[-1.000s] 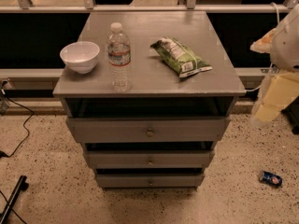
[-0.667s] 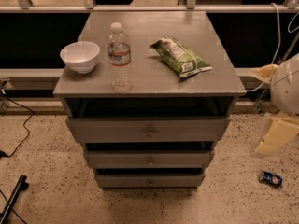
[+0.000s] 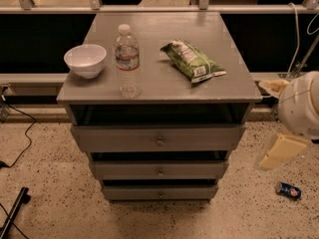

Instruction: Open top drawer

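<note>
The top drawer (image 3: pixel 124 139) is found directly below the front edge of the worktop (image 3: pixel 164 86), under a dark gap, and its front is judged not yet to be drawn out. Its knob (image 3: pixel 160 141) is set at the middle of the front. The gripper (image 3: pixel 281 152) is seen off the front right corner of the worktop, lower than the surface and well apart from the knob; it is released. The step in hand is judged to be the approach. It would be done well if the gripper were brought across to face the drawer front squarely, at the knob's height. The knob should be taken centrally before any pull is made, and the pull kept straight outward so that the drawer is not skewed. A bowl (image 3: pixel 85 60) at the left edge, a bottle (image 3: pixel 127 61) near the front edge and a snack bag (image 3: pixel 193 61) towards the right edge are best left undisturbed by a smooth, unjerked pull.
</note>
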`<state>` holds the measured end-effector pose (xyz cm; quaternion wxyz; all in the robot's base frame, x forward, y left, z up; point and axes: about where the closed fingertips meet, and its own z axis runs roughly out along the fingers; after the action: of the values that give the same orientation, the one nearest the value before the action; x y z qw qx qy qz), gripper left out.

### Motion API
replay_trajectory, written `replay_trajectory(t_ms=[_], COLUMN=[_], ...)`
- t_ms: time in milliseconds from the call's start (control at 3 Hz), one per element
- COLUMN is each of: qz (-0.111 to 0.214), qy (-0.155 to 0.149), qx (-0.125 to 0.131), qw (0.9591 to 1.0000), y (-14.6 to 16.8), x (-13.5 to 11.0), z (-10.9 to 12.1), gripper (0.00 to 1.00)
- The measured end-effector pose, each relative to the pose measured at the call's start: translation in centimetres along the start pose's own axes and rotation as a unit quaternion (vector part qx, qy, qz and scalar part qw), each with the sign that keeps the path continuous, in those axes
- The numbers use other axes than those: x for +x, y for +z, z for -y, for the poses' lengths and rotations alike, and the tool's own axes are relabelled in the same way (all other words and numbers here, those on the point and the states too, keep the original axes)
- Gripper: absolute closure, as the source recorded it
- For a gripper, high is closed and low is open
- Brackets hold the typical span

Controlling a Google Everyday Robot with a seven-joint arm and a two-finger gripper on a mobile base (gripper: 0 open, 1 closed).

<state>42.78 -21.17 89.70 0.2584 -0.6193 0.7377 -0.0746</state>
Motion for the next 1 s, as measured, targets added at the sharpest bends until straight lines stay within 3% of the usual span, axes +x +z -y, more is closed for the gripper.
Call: replay_trajectory(t_ms=[333, 667, 1000], qz=[0.008, 0.008, 0.003], qy=[-0.011, -0.017, -0.019], qx=[0.023, 0.046, 0.038], qw=[0.9996, 0.9988, 0.9991], y=[2.9, 4.0, 5.1], x=[0.9, 1.5, 1.3], z=[-3.0, -2.8, -3.0], gripper=[0.00, 0.00, 0.00])
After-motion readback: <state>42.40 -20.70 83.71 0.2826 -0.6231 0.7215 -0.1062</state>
